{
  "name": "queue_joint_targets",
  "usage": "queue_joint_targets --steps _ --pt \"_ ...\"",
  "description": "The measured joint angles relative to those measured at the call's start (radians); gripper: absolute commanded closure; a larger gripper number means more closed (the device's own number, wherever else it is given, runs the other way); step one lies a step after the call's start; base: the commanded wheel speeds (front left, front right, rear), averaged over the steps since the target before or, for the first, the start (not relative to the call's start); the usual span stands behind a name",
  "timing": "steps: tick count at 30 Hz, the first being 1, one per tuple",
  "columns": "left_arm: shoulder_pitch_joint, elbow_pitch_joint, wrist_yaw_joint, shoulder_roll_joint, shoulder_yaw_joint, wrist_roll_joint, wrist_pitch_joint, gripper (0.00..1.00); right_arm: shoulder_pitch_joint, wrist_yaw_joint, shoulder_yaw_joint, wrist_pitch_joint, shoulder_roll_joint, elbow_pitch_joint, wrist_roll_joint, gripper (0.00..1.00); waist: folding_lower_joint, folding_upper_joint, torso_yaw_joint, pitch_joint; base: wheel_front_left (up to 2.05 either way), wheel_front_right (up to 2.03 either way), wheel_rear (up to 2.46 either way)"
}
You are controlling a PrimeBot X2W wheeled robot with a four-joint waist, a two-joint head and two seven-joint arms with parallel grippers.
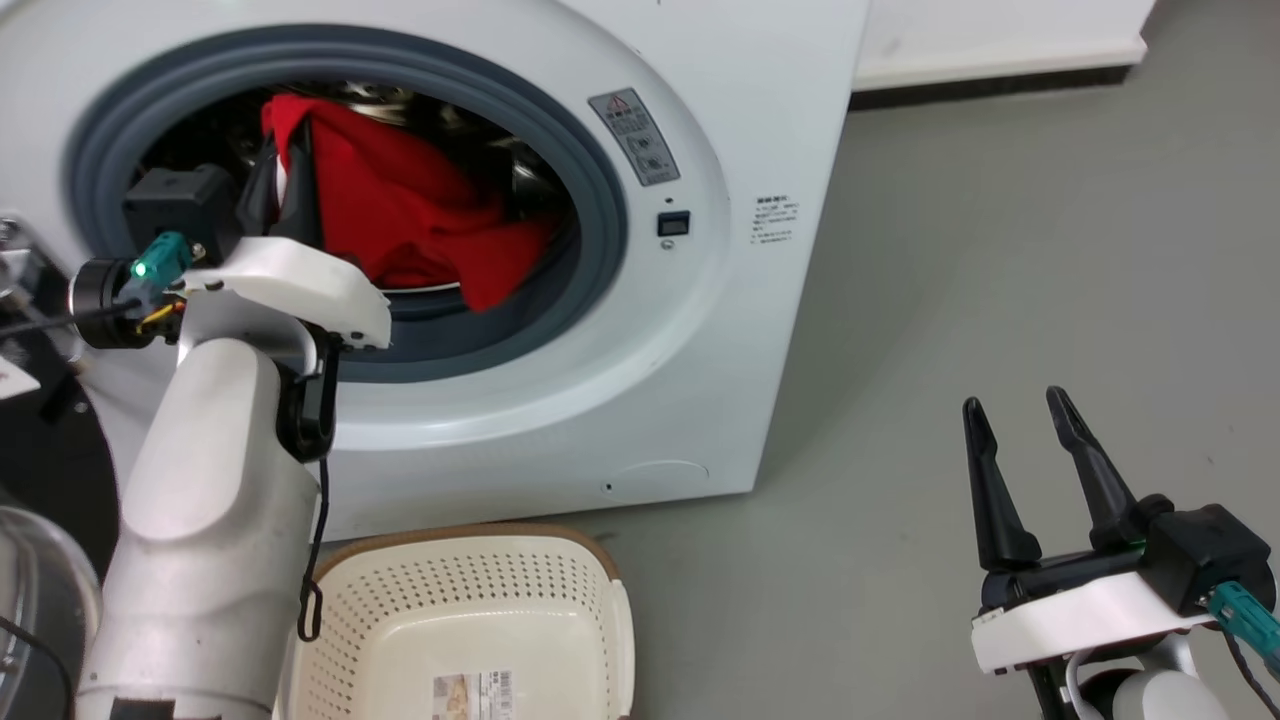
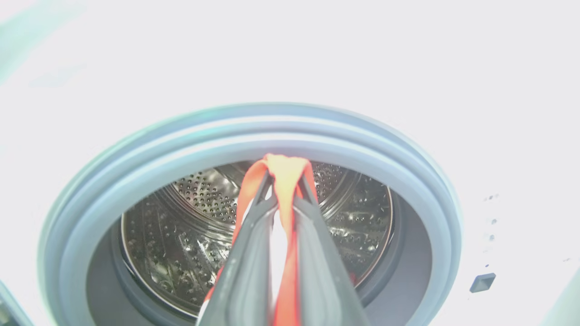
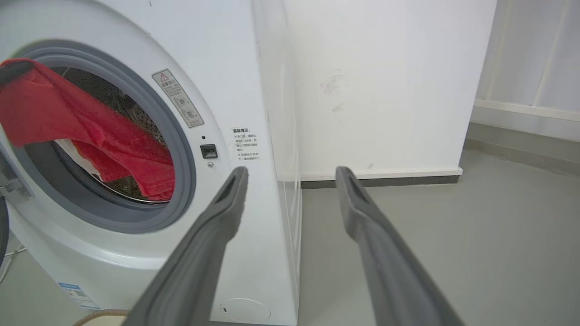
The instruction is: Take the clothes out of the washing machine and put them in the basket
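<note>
The white washing machine (image 1: pixel 760 130) stands with its grey door ring (image 1: pixel 600 170) open toward me. Red clothes (image 1: pixel 420 215) hang across the mouth, lifted at the upper left. My left gripper (image 1: pixel 290 165) is shut on a fold of that red cloth (image 2: pixel 283 174) at the drum opening, and the steel drum (image 2: pixel 199 203) shows behind its fingers. The cream basket (image 1: pixel 590 580) sits on the floor below the door. My right gripper (image 1: pixel 1020 420) is open and holds nothing, off to the right over the floor; its fingers (image 3: pixel 226 203) face the machine's corner.
The glass door (image 1: pixel 40 590) hangs open at the far left. Grey floor (image 1: pixel 1000 250) stretches to the right of the machine. A white wall with a dark skirting (image 3: pixel 385 181) runs behind. A label (image 1: pixel 475 695) lies in the basket's bottom.
</note>
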Motion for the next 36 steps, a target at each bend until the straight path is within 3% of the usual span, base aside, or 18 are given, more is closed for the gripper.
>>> queue_joint_targets --steps 7,14,23,29,36 --pt "0.111 -0.221 0.005 -0.01 0.0 -0.008 -0.001 1.0 0.033 0.0 -0.002 0.017 0.0 -0.027 0.0 0.0 0.0 0.0 0.048 -0.051 0.0 0.0 0.0" --pt "0.231 -0.527 0.033 -0.01 -0.007 -0.009 0.018 1.0 0.044 0.0 -0.001 0.034 0.0 -0.044 -0.007 0.0 0.0001 0.0 0.086 -0.071 0.0 0.0 0.0" --pt "0.529 -0.851 0.115 -0.014 -0.028 0.003 0.101 1.0 0.052 0.0 -0.001 0.042 0.0 -0.063 -0.007 0.0 0.0002 0.0 0.094 -0.053 0.0 0.0 0.0" --pt "0.723 -0.806 0.133 -0.048 -0.056 -0.033 0.117 1.0 0.041 0.0 -0.01 0.042 0.0 -0.068 -0.008 0.0 0.0003 0.0 0.097 -0.002 0.0 0.0 0.0" --pt "0.77 -0.518 0.115 -0.112 -0.088 -0.08 0.057 1.0 0.002 0.0 -0.018 0.033 0.0 -0.074 -0.018 0.0 0.0003 0.0 0.108 0.076 0.0 0.0 0.0"
